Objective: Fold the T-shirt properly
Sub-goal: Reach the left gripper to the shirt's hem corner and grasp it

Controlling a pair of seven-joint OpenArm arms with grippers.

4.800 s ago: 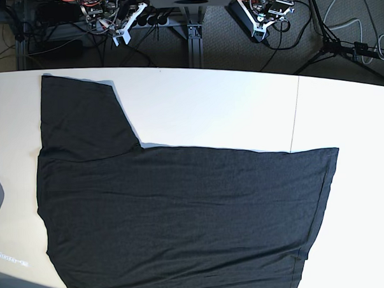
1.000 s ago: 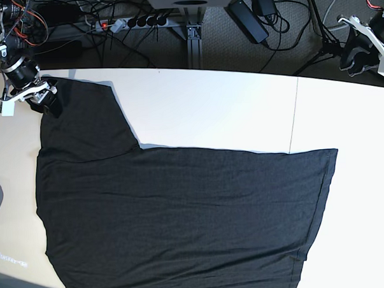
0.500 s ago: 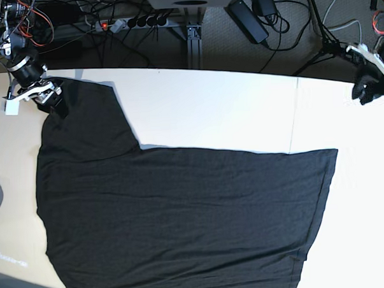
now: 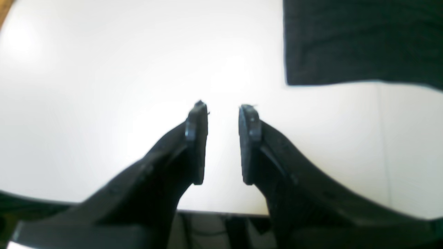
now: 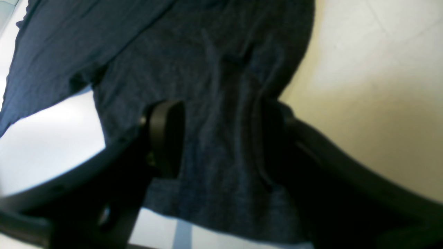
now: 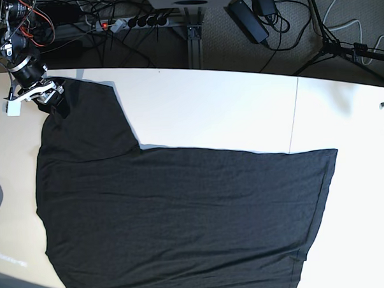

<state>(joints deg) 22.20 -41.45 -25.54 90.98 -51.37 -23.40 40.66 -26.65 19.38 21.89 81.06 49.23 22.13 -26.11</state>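
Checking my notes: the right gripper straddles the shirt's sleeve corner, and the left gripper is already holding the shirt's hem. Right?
Not the left gripper: the left wrist view shows it open over the bare table, apart from the T-shirt. The right gripper does straddle the sleeve corner.

This looks like a robotics lab or test room rather than a home. A wide white worktop point(image 6: 210, 111) stands on a metal frame point(image 6: 193, 35) over grey carpet point(image 6: 289, 38). Behind it lie a power strip point(image 6: 132, 22), a black power brick point(image 6: 247, 20) and loose tangled cables point(image 6: 92, 40). A tripod leg point(image 6: 328, 42) stands at the right, and exposed wiring, probably a robot arm's, sits top left point(image 6: 17, 14).
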